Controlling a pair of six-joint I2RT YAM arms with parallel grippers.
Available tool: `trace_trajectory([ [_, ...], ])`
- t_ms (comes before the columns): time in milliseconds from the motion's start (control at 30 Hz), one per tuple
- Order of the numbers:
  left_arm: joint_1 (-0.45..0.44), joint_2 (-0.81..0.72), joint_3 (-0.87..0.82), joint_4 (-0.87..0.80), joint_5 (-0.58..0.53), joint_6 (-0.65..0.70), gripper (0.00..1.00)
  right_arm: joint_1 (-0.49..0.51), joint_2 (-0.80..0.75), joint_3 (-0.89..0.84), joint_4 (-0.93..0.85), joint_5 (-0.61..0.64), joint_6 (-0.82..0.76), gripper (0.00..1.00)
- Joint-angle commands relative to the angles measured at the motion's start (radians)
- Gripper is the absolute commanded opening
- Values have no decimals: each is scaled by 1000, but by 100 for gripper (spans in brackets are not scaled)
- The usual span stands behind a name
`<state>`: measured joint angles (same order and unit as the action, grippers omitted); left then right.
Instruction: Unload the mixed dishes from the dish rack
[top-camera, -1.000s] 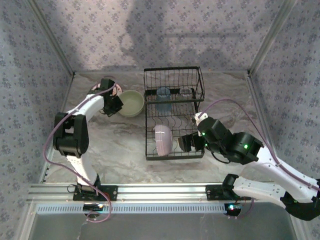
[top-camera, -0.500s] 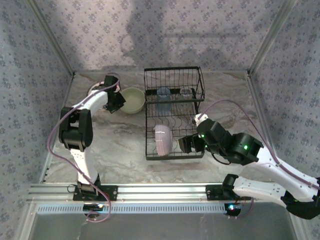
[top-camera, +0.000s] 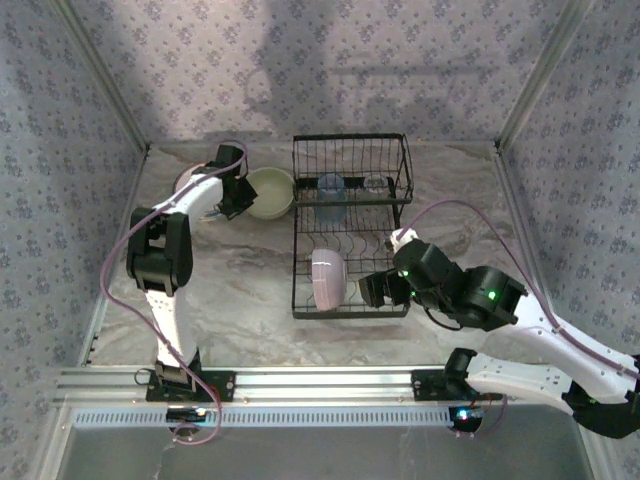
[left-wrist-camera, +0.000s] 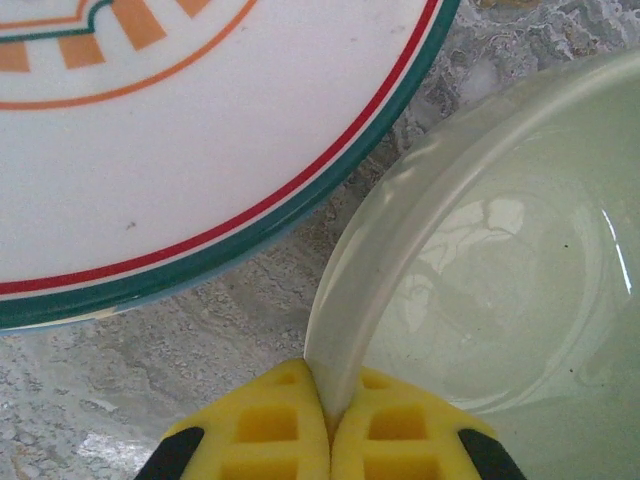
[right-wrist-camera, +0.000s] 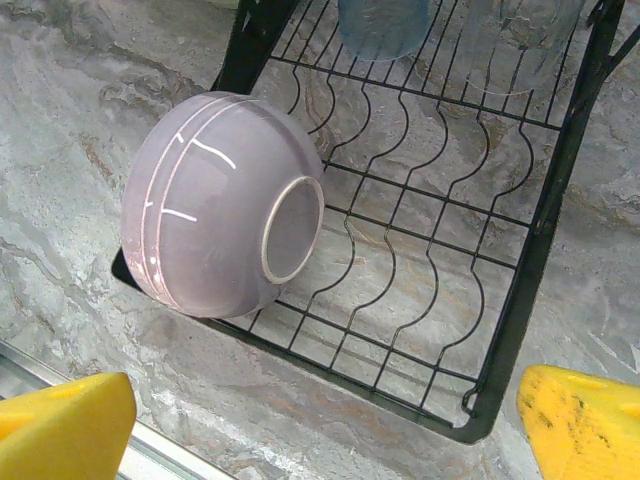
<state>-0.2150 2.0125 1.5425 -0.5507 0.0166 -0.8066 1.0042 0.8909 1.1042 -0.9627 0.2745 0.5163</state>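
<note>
The left gripper (left-wrist-camera: 328, 425) is pinched shut on the rim of the pale yellow-green glossy bowl (left-wrist-camera: 500, 250), just left of the black wire dish rack's (top-camera: 350, 312) far end and beside an orange-patterned cream plate (left-wrist-camera: 150, 170). The right gripper (right-wrist-camera: 325, 425) gapes wide and empty at the rack's near-right corner, facing the tipped lavender bowl (right-wrist-camera: 200, 200) inside.

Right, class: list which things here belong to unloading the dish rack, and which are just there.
Job:
rack
lavender bowl, blue cup and clear glass, all in the rack
green bowl, rim pinched by the left claw
plate beside it
right claw, open

Just there:
table
walls
rail
cables
</note>
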Motion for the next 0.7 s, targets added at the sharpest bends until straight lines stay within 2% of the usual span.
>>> trace_trajectory([
  [0, -24, -16, 47, 62, 75, -8, 1, 8, -11, 25, -24, 29, 22, 100],
  [67, -23, -14, 49, 60, 77, -10, 5, 8, -12, 27, -22, 29, 22, 100],
  [300, -20, -5, 51, 54, 75, -15, 7, 11, -10, 27, -26, 28, 30, 100],
  [567, -17, -8, 52, 55, 91, -19, 28, 17, -10, 26, -26, 29, 36, 100],
  [667, -17, -23, 50, 56, 94, -12, 33, 18, -9, 25, -25, 31, 39, 100],
])
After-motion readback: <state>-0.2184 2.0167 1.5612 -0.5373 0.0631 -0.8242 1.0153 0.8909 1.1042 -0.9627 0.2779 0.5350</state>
